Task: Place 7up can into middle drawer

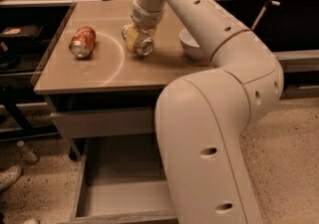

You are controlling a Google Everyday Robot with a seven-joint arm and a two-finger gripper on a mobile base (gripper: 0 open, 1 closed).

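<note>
The 7up can (145, 47), silvery with a shiny end towards the camera, lies tilted on the tan tabletop (99, 71) near its middle. My gripper (137, 39) reaches down from the back and sits right on the can, its pale fingers (129, 36) closed around the can's body. The middle drawer (124, 195), a wide grey box with a flat bottom, stands pulled open low under the table's front edge, and it holds nothing I can see. My arm's large white links hide the drawer's right part.
An orange-red can (82, 42) lies on its side on the left of the tabletop. A white bowl (192, 45) stands right of the gripper, partly behind the arm. A closed drawer front (104, 121) sits above the open one. A shoe (9, 175) is on the floor at left.
</note>
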